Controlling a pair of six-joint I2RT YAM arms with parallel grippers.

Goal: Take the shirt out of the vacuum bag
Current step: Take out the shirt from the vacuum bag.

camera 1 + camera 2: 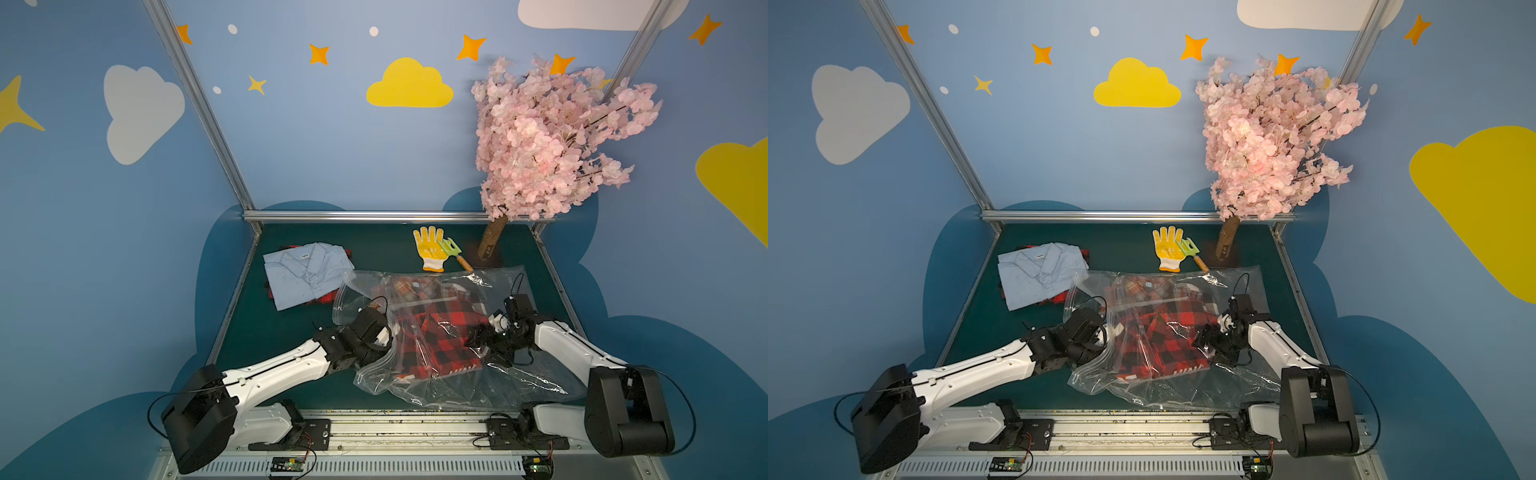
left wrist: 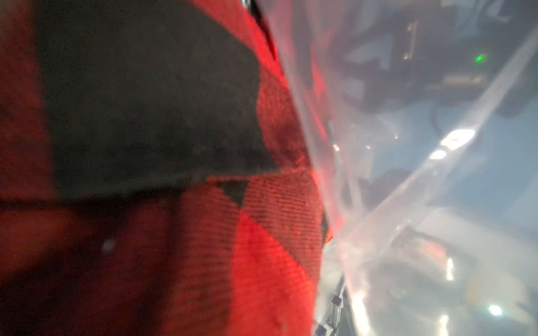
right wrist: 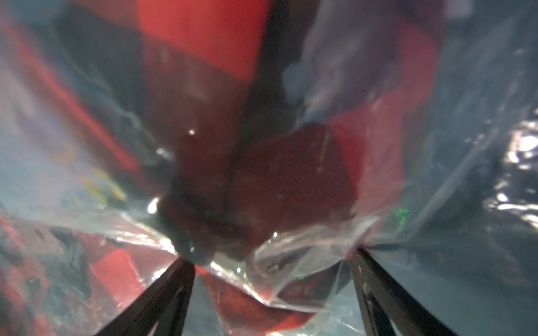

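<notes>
The vacuum bag [image 1: 528, 382] [image 1: 1237, 386] lies crumpled in the middle of the green table. Inside it is the red-and-black checked shirt [image 1: 440, 340] [image 1: 1158, 345]. My left gripper [image 1: 388, 332] [image 1: 1106, 332] reaches into the bag's left side at the shirt's edge. In the left wrist view the shirt [image 2: 262, 261] fills the left part of the picture and hides the jaws, which are shut on the cloth. My right gripper [image 1: 478, 338] [image 3: 273, 261] is at the shirt's right side, open. Its fingers [image 3: 174, 296] stand wide apart around a fold of bag plastic [image 3: 291, 256] and shirt.
A folded light-blue shirt [image 1: 307, 274] lies at the back left on another checked cloth. A yellow glove [image 1: 430, 249] and a small green rake [image 1: 453, 251] lie at the back. A pink blossom tree [image 1: 552, 137] stands at the back right. A paler checked garment [image 1: 407, 286] shows in the bag's far part.
</notes>
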